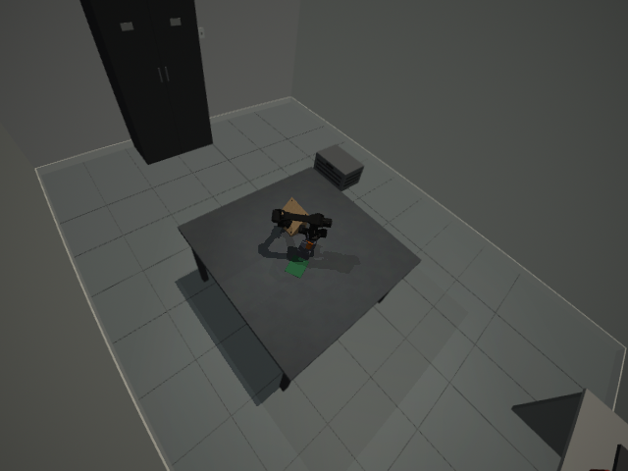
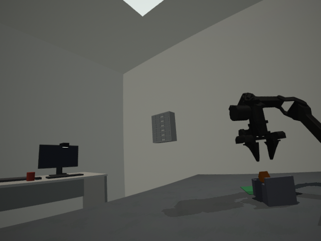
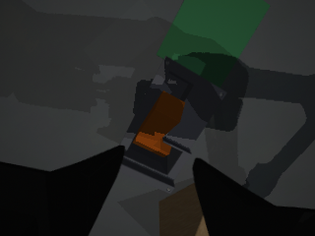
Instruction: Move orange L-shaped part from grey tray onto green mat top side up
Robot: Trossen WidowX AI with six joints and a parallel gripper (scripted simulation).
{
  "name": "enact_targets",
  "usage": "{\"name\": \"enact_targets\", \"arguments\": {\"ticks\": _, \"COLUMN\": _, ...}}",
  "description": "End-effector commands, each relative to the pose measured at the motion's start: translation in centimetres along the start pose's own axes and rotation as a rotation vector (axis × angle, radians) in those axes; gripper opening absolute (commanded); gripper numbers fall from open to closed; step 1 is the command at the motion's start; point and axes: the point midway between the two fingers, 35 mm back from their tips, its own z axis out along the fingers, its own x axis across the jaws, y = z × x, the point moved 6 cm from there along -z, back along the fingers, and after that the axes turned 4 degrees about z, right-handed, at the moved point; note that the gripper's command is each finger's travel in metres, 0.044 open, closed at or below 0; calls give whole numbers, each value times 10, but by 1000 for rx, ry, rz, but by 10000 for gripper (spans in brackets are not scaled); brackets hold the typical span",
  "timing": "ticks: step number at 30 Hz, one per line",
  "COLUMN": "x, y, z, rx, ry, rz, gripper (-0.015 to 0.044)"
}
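Note:
The orange part [image 1: 309, 244] [image 2: 264, 176] [image 3: 164, 114] sits tilted in the grey tray [image 2: 280, 190] [image 3: 193, 123]. In the exterior view one end stands up above the tray's rim. In the wrist view its broad end points towards the green mat [image 1: 295, 268] [image 2: 246, 189] [image 3: 217, 29], and its L-shaped end lies lower in the pocket. My gripper [image 2: 264, 160] [image 3: 159, 156] is open and empty, fingers pointing down, above the tray and clear of the part. The pocket's floor is partly hidden by the part and in shadow.
A wooden board [image 1: 291, 205] [image 3: 177, 213] lies by the arm's base, on the tray's side away from the mat. The mat lies close beside the tray. The arm's shadow falls across the tray, the mat and the dark table [image 1: 314, 319].

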Motion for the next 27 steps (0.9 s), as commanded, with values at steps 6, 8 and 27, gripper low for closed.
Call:
{"name": "enact_targets", "arguments": {"ticks": 6, "x": -2, "y": 18, "z": -5, "rx": -6, "ry": 17, "rz": 286, "gripper": 280}}
{"name": "enact_targets", "arguments": {"ticks": 8, "x": -2, "y": 18, "z": -4, "rx": -6, "ry": 17, "rz": 286, "gripper": 280}}
{"name": "enact_targets", "arguments": {"ticks": 27, "x": -1, "y": 18, "z": 36, "rx": -6, "ry": 17, "rz": 314, "gripper": 280}}
